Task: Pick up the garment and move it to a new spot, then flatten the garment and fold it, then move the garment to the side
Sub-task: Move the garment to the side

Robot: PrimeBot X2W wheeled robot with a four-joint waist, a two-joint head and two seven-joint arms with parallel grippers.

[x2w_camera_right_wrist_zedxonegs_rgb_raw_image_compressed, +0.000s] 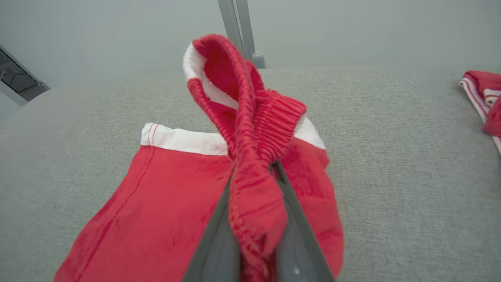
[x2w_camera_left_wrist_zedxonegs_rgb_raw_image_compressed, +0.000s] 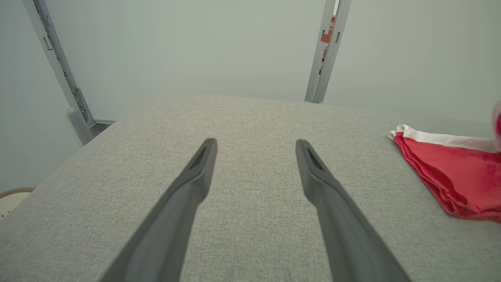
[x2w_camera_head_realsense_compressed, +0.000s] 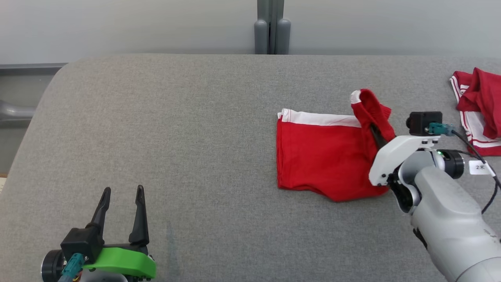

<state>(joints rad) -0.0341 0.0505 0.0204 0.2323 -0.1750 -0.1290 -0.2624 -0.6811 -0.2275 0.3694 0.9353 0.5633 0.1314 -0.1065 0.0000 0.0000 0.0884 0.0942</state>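
Note:
The garment [x2w_camera_head_realsense_compressed: 321, 154] is a pair of red shorts with a white hem, lying right of centre on the grey padded table [x2w_camera_head_realsense_compressed: 188, 137]. My right gripper [x2w_camera_head_realsense_compressed: 376, 135] is shut on its ribbed waistband, which is bunched and lifted into a loop above the flat part. The right wrist view shows the same garment [x2w_camera_right_wrist_zedxonegs_rgb_raw_image_compressed: 164, 207] with red cloth pinched between the two fingers [x2w_camera_right_wrist_zedxonegs_rgb_raw_image_compressed: 213, 250]. My left gripper [x2w_camera_head_realsense_compressed: 122, 192] stands open at the lower left, far from the cloth, with nothing between its fingers [x2w_camera_left_wrist_zedxonegs_rgb_raw_image_compressed: 195, 172]. The garment [x2w_camera_left_wrist_zedxonegs_rgb_raw_image_compressed: 454, 172] shows at the right edge of the left wrist view.
A second red and white garment [x2w_camera_head_realsense_compressed: 479, 103] lies crumpled at the table's far right edge. A grey post [x2w_camera_head_realsense_compressed: 272, 27] stands behind the table's back edge. The table's rounded left corner [x2w_camera_head_realsense_compressed: 58, 78] drops off toward a frame.

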